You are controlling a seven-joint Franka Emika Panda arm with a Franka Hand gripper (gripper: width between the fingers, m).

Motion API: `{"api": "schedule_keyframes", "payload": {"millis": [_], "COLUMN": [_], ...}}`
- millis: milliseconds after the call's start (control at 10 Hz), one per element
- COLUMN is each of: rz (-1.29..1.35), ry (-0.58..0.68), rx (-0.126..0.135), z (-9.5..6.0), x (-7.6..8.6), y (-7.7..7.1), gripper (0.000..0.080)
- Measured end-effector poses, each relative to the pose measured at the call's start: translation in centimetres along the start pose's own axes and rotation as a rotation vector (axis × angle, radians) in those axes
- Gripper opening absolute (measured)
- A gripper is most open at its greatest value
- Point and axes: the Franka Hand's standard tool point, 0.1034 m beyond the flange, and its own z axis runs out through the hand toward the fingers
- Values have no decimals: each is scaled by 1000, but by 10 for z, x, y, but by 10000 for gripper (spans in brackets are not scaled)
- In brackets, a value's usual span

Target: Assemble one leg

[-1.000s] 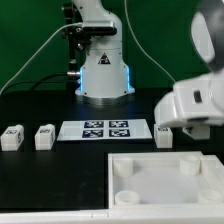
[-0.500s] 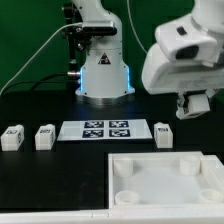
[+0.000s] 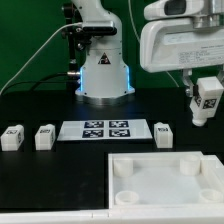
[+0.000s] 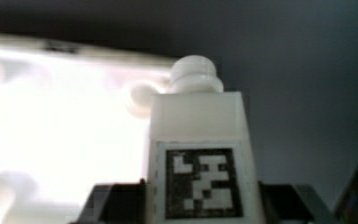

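Observation:
My gripper hangs high at the exterior view's right, shut on a white leg with a black-and-white tag. In the wrist view the held leg stands between the dark fingers, its rounded peg end pointing away over the blurred white tray part. Three more legs lie on the black table: two at the exterior view's left and one right of the marker board. The large white tray-like part with round corner sockets lies at the front.
The marker board lies flat on the table in the middle. The arm's white base stands behind it, with cables trailing to the exterior view's left.
The gripper has risen from table level at the exterior view's right, carrying a leg up with it. The leg now hangs well above the table.

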Motion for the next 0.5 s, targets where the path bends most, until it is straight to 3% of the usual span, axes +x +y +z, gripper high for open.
{"api": "schedule_keyframes", "payload": {"millis": [100, 300, 500], "rz": [-3, -24, -95], "ry": [87, 145, 182], "rx": [10, 12, -20], "z": [1, 1, -7], "x": [-2, -2, 37], "y": [-2, 2, 33], "gripper": [291, 291, 291]}}
